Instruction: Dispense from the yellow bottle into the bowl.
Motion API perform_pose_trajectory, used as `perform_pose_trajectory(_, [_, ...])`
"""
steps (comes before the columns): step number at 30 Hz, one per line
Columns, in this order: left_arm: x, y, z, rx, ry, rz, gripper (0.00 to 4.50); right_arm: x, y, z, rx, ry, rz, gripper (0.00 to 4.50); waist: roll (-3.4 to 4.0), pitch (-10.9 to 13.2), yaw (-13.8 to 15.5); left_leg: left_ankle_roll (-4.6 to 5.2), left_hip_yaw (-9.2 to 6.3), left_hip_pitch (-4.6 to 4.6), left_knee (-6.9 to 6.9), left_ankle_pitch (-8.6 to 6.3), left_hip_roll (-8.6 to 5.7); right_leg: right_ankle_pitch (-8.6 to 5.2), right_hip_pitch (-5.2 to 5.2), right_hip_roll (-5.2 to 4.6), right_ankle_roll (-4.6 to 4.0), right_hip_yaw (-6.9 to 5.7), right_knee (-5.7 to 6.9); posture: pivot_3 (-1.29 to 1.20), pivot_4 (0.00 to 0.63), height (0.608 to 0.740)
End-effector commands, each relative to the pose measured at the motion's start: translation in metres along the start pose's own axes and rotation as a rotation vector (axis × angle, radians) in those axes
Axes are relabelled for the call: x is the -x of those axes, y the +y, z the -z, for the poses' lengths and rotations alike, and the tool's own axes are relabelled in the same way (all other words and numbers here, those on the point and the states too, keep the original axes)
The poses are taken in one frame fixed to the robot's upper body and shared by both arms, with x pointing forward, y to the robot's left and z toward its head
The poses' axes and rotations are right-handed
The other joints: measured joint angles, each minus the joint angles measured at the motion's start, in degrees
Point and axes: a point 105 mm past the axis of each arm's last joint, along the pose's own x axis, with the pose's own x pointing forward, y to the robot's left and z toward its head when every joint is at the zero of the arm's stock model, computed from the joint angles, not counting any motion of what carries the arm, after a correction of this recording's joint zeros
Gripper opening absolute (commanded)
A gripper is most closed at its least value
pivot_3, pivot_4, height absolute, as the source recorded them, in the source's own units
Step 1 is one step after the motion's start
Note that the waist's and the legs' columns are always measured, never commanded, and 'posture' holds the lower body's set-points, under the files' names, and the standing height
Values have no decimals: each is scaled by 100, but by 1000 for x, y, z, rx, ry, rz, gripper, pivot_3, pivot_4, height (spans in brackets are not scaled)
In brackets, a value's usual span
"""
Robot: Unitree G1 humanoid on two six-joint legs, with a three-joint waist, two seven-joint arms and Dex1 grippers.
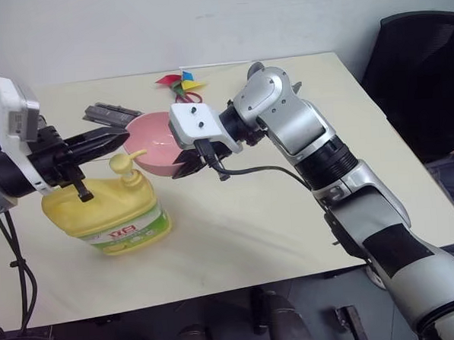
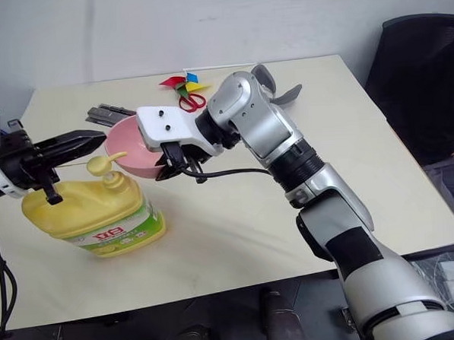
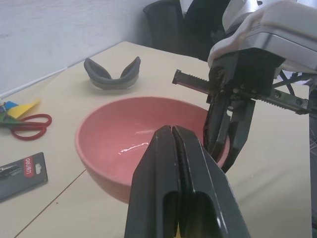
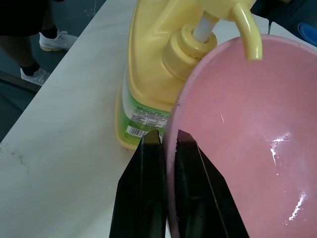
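The yellow bottle (image 1: 111, 210) stands upright near the table's left front, its pump spout (image 4: 247, 34) hanging over the rim of the pink bowl (image 1: 151, 140). My right gripper (image 1: 190, 167) is shut on the bowl's near rim, one finger inside and one outside, and holds the bowl tilted against the bottle's neck. Just above the pump head, my left gripper (image 1: 119, 137) is shut and empty, lying about level and pointing toward the bowl. The left wrist view looks past these shut fingers (image 3: 173, 198) into the bowl (image 3: 124, 144).
Red scissors (image 1: 186, 96) and coloured paper (image 1: 180, 81) lie at the table's far side. A black card (image 1: 111, 113) lies behind the bowl. A grey curved band (image 3: 111, 74) lies farther right. A black chair (image 1: 420, 76) stands past the right edge.
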Motion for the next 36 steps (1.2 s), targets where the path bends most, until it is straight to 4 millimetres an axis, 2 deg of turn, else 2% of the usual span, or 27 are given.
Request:
perform_pose_trajectory(1, [1, -2, -11, -39, -45, -50, 30, 1, -6, -15, 56, -17, 15, 0, 0, 0, 1, 0, -1, -2, 3, 0, 0, 0, 0, 0, 0, -1, 1, 0, 150, 740])
perform_pose_trajectory(9, [-12, -9, -3, -17, -45, -121, 30, 4, -12, -18, 49, -22, 32, 0, 0, 0, 3, -6, -9, -5, 3, 3, 1, 0, -1, -1, 0, -2, 2, 0, 150, 740])
perform_pose_trajectory(23, [-5, -6, 17, 45, 19, -157, 30, 6, -13, -28, 61, -49, 21, 0, 0, -1, -2, -10, -10, -3, 2, 5, 2, -1, -1, -1, -2, -3, 4, 0, 150, 740])
perform_pose_trajectory(36, [-9, -6, 31, 131, 9, -203, 30, 1, -7, -24, 73, -33, -19, 0, -1, -1, 1, -11, -10, 1, 2, 6, 2, -1, 1, -2, -2, 0, 6, 0, 150, 740])
